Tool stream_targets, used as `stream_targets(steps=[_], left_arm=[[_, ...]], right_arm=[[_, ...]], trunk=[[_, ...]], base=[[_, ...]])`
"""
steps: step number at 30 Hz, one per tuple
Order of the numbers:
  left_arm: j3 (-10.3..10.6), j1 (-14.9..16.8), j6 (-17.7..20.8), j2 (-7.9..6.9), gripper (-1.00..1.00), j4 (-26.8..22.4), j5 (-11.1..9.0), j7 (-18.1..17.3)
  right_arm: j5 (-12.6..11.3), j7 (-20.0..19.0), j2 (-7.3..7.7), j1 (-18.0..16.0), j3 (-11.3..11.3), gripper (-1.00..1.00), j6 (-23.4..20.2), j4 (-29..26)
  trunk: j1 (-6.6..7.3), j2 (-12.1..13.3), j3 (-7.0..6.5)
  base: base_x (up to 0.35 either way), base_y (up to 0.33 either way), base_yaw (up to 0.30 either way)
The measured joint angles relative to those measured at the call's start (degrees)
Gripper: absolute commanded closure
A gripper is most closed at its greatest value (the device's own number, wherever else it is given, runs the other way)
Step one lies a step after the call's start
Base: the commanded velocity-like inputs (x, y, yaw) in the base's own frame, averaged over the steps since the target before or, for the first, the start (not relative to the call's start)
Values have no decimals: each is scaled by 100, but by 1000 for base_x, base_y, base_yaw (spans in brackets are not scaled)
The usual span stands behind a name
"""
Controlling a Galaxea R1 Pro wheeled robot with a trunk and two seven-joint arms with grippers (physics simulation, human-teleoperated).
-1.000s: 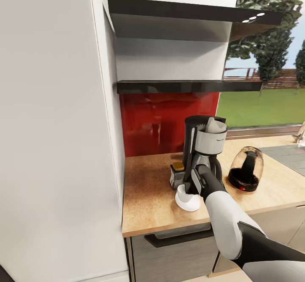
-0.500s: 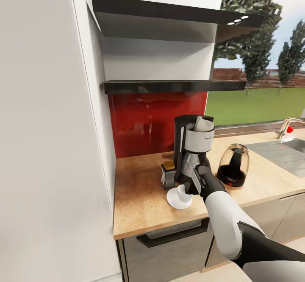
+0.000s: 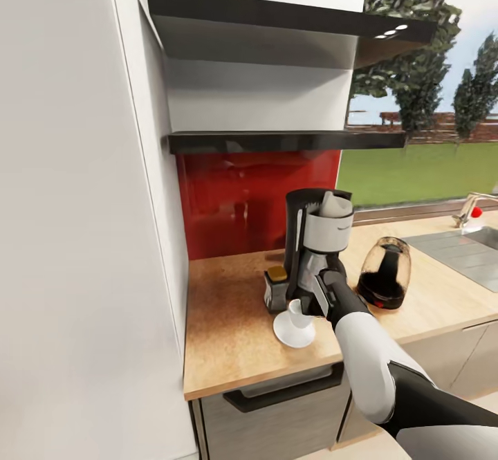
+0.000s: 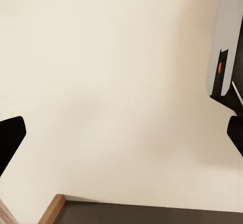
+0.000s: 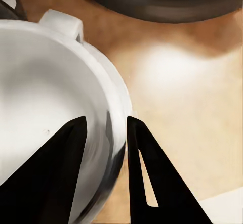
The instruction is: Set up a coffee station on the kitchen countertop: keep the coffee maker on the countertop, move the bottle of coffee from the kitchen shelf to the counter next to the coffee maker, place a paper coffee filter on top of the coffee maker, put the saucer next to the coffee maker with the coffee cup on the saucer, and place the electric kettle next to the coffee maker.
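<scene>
Two right gripper [image 5: 106,133] fingers straddle coffee cup [image 5: 50,107] rim

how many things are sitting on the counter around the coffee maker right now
3, unless something hides behind it. Beside the coffee maker: bottle to its left, cup on a saucer in front, held at the rim by the right claw, kettle to its right.

Glossy white ceramic coffee cup [image 5: 55,97]; speckled matt wood countertop [image 3: 235,328]; glossy red backsplash [image 3: 242,197].

The coffee cup [image 3: 297,313] sits on the saucer [image 3: 293,333], before the coffee maker [image 3: 318,245]. The bottle of coffee [image 3: 275,288] stands left of the maker, the electric kettle [image 3: 384,283] right.
</scene>
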State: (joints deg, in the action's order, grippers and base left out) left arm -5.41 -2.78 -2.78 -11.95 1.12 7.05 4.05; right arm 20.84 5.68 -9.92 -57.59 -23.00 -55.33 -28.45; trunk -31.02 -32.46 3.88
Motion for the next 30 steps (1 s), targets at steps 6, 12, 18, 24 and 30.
stream_targets(steps=[6,12,18,24,30], left_arm=[[-2,0,0,-8,-100,0,-1,0],[0,0,0,-9,-100,0,-1,-1],[0,0,0,-9,-100,0,0,-1],[0,0,0,-3,-100,0,1,0],[0,0,0,-2,-100,0,6,0]], right_arm=[[-3,3,-1,3,-10,100,188,230],[3,3,-1,11,-10,100,207,240],[8,4,-1,16,-10,100,311,241],[8,7,-1,17,-11,100,490,273],[8,7,-1,17,-11,100,522,278]], trunk=[[-1,1,0],[-1,1,0],[-1,1,0],[-1,1,0],[-1,1,0]], base=[[18,13,0],[0,0,0],[0,0,0],[0,0,0],[0,0,0]])
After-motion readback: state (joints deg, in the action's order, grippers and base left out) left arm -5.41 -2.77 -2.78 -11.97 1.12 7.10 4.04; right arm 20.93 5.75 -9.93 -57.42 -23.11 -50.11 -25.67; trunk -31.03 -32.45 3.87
